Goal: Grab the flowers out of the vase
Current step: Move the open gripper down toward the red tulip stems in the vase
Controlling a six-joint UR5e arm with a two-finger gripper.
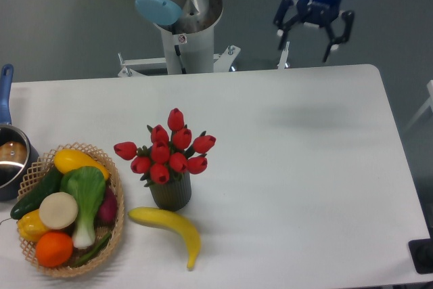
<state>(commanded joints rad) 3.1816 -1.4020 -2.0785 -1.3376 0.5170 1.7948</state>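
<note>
White table (291, 167), gripper (312, 40) above its far edge, fingers (279, 26) spread wide, holding nothing.
Arm cut off at the top; flowers (167, 151) stand upright in the vase (170, 193), close together, stems hidden.

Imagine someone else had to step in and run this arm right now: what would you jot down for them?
Gripper: open, empty, in the air past the table's far edge, far from the bouquet.
Flowers: red tulips, upright in the vase, left of the table's middle. A banana lies just in front of the vase; a basket of produce sits to its left.
Done: nothing gripped.
Left: bring the gripper to the flowers, close on them, lift them out of the vase.
</note>
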